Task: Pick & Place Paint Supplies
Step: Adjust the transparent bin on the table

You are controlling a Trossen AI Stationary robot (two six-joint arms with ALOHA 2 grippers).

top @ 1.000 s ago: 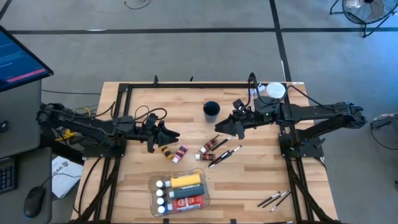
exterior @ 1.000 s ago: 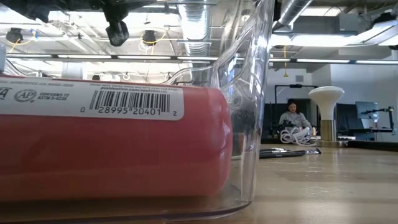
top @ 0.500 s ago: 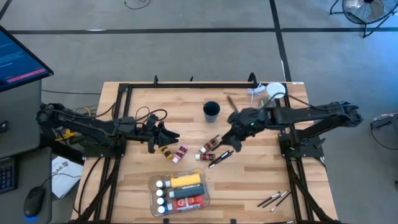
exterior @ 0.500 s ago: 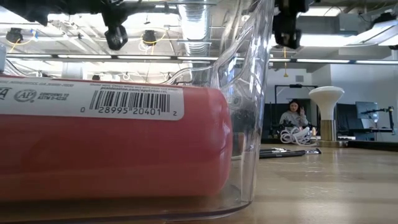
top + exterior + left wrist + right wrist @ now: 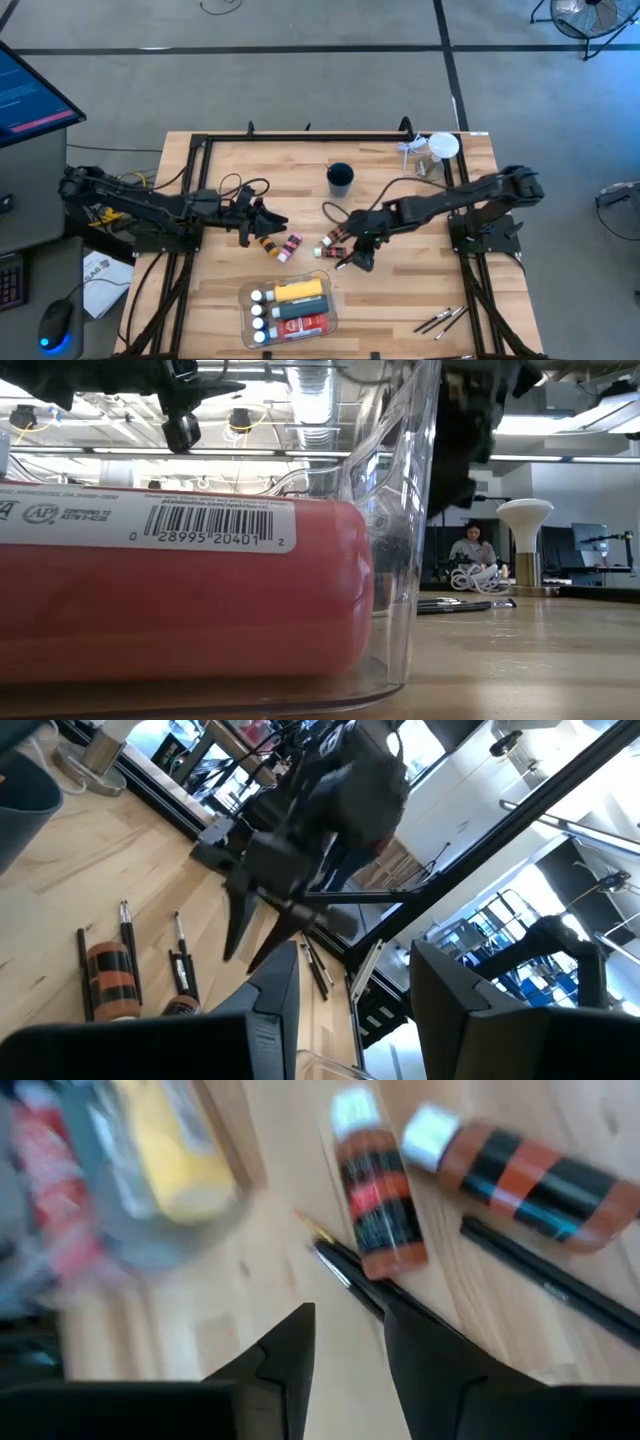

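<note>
In the high view my right gripper [image 5: 358, 256] hovers open over two thin dark brushes [image 5: 342, 264] that lie on the table's middle. Its wrist view shows the open gripper [image 5: 350, 1345] above a brush tip [image 5: 335, 1260], with two brown, white-capped bottles [image 5: 375, 1200] lying just beyond. My left gripper [image 5: 272, 222] waits open just behind a yellow-brown bottle [image 5: 268, 243] and a pink one [image 5: 290, 247]. A clear tray [image 5: 246, 300] near the front edge holds the yellow bottle [image 5: 299, 290], a red tube [image 5: 305, 323] and white-capped bottles.
A dark blue cup [image 5: 340, 178] stands toward the far edge. The small lamp with white shade [image 5: 441, 148] is at the far right corner. More brushes [image 5: 441, 320] lie near the front right. In the low view the red tube [image 5: 180, 590] in the tray fills the foreground.
My right gripper has swung from near the table's middle toward the front edge and come down, ending over the brushes beside the brown bottles, its arm stretched out. The left arm has kept still.
</note>
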